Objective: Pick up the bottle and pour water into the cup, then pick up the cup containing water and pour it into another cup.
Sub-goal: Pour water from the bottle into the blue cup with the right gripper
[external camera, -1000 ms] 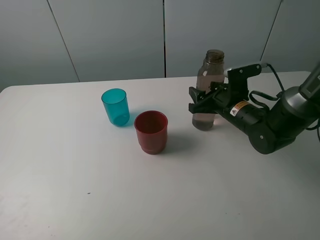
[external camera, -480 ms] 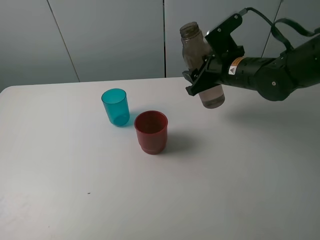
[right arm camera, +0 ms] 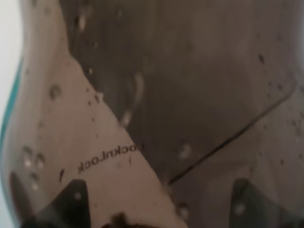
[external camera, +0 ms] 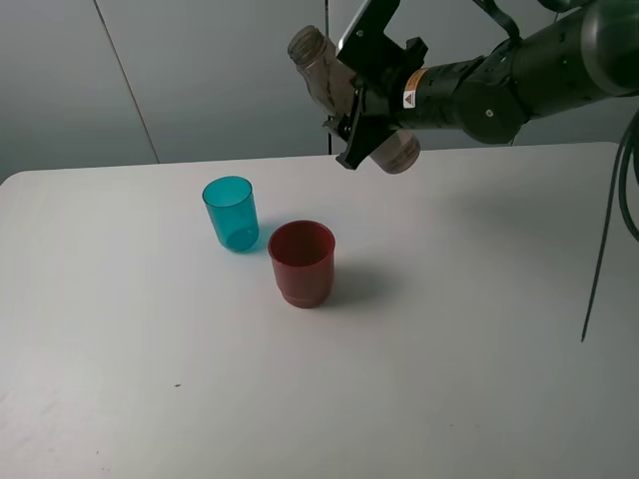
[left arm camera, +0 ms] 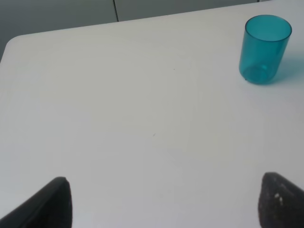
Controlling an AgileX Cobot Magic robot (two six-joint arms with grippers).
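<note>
Since half a sec ago the bottle (external camera: 321,72) has gone higher and further left, and tipped from a slight lean to a steep slant. A sec ago it stood upright on the table (external camera: 449,349), well right of the red cup (external camera: 302,262).

Now the bottle hangs in the air, above and behind the red cup and a bit to its right. Its open neck points up and left and its base is low on the right. It's uncapped and smoky see-through. In the right wrist cam it fills the view (right arm camera: 190,95), w/ droplets on the wall and a small printed mark.

The right gripper (external camera: 344,135) is clamped across the bottle's middle, w/ fingers (right arm camera: 71,204) pressed on either side. The black arm reaches in from the upper right, well above the red cup.

The teal cup (external camera: 231,213) stands upright near the red cup, at its back-left, w/ a small gap btwn them. The red cup is upright too, and neither cup is touched.

The left gripper (left arm camera: 166,209) shows only in its own cam. Its fingers (left arm camera: 52,204) are spread wide over bare table w/ nothing btwn them. The teal cup (left arm camera: 264,49) is well ahead of it. Can't tell its place relative to the red cup.

A thin cable (external camera: 604,220) hangs far right of the red cup.
</note>
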